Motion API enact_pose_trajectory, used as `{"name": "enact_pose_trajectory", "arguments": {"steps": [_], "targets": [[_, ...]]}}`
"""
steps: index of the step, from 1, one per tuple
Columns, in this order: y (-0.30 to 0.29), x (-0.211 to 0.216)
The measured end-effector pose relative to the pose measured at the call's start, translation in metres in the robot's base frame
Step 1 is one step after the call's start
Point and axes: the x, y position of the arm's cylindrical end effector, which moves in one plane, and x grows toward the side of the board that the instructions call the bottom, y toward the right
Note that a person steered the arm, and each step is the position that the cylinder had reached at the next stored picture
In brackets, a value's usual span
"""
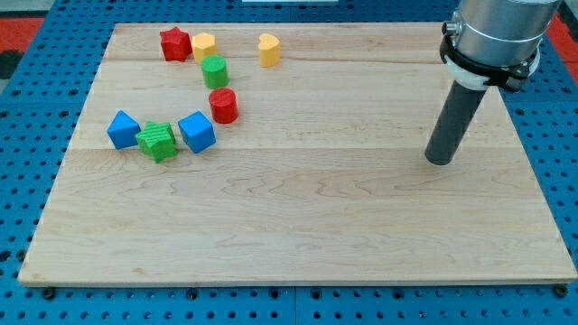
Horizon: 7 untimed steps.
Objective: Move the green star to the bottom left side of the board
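The green star lies on the wooden board at the view's left, about mid-height. It sits between a blue block on its left and a blue cube on its right, close to both. My tip rests on the board far to the view's right, well apart from every block.
A red cylinder and a green cylinder stand above the blue cube. A red star, a yellow block and a yellow heart-shaped block lie near the top edge. A blue pegboard surrounds the board.
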Motion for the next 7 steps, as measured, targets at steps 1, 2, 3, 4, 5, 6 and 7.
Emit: {"name": "enact_pose_trajectory", "arguments": {"steps": [1, 2, 3, 4, 5, 6, 7], "targets": [[0.0, 0.0], [0.0, 0.0], [-0.002, 0.005], [-0.003, 0.054], [-0.046, 0.115], [-0.15, 0.132], [-0.218, 0.129]]}}
